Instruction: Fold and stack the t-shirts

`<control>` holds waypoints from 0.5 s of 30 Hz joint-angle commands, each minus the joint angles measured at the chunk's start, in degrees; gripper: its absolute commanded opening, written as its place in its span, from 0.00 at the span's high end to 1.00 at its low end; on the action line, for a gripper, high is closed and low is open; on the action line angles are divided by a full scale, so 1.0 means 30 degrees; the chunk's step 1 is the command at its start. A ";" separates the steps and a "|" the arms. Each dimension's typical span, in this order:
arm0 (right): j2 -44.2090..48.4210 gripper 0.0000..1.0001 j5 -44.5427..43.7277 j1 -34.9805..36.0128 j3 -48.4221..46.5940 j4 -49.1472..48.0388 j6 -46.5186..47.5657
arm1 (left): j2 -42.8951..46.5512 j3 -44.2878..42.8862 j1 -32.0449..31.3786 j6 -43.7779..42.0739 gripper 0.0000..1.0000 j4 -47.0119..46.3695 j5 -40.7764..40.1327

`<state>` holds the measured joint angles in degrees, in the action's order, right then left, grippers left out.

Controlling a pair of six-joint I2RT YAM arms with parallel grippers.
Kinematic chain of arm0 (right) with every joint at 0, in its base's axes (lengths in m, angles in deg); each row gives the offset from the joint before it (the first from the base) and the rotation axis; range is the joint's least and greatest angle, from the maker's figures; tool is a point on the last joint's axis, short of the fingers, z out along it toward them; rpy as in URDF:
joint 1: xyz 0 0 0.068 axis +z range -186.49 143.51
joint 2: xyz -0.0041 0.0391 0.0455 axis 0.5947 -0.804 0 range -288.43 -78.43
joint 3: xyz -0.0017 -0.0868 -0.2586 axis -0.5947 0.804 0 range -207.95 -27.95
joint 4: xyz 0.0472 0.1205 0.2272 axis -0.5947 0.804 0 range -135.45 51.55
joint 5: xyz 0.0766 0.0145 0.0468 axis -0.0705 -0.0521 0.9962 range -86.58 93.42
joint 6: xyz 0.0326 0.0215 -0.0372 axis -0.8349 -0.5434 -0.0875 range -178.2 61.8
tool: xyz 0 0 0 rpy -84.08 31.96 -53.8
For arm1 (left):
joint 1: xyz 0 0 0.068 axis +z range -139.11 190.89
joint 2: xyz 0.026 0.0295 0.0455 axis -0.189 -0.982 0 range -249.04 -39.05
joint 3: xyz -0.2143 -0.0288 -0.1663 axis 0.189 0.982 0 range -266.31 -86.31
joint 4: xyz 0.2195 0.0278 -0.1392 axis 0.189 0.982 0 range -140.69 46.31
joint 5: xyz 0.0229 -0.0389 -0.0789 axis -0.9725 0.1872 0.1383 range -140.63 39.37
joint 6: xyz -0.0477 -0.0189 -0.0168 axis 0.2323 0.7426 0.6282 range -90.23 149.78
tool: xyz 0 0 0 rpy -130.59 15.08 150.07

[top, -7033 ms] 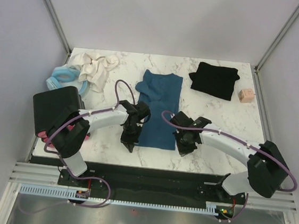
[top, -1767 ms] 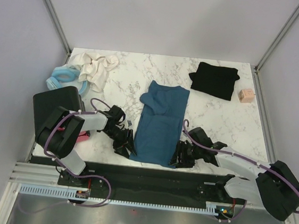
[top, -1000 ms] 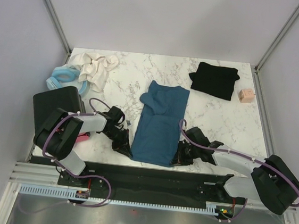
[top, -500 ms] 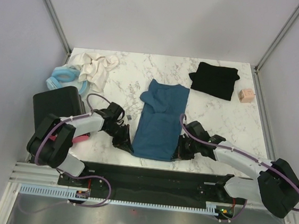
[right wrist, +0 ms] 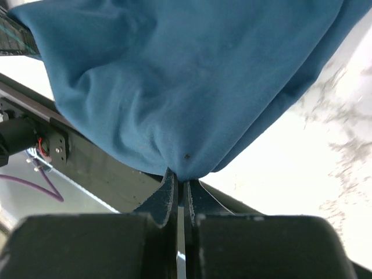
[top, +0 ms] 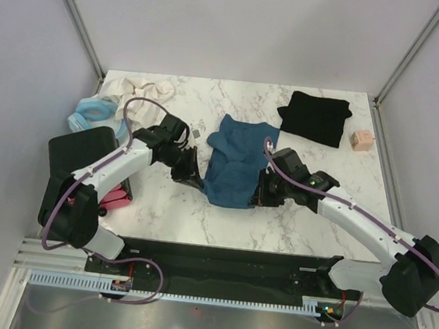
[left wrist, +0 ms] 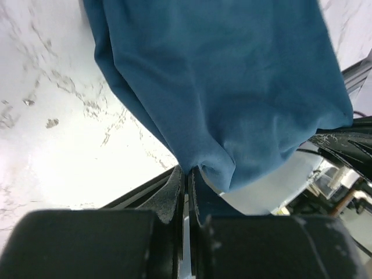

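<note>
The teal-blue t-shirt (top: 232, 164) lies mid-table, its near end lifted off the table but not yet doubled back. My left gripper (top: 190, 172) is shut on its near left corner, seen as blue cloth (left wrist: 221, 87) pinched in the left wrist view. My right gripper (top: 262, 192) is shut on the near right corner, with cloth (right wrist: 192, 87) hanging from the jaws in the right wrist view. The black t-shirt (top: 316, 116) lies folded at the far right, apart from both grippers.
A pale blue ring-shaped item (top: 93, 112) and crumpled cream cloth (top: 137, 87) sit at the far left. A black box (top: 79, 159) stands at the left edge. A small pink cube (top: 359, 140) sits at the far right. The table's near edge (top: 219, 247) is behind the grippers.
Both grippers have lifted the shirt's near edge and carried it away from the table's front edge toward the far side. The shirt now looks much shorter.
</note>
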<state>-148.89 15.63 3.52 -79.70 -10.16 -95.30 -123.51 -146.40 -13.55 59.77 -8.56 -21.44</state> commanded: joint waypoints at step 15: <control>-0.6335 1.00 -0.0525 -0.5305 -0.8847 0.1568 0.5803 | -0.8220 -1.3938 0.1322 -0.2499 0.98 0.1864 -0.3283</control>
<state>-163.95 14.19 -9.99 -99.41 -5.57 -82.67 -142.31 -177.79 -10.80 55.45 -3.29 -28.33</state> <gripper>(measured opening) 0.021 0.051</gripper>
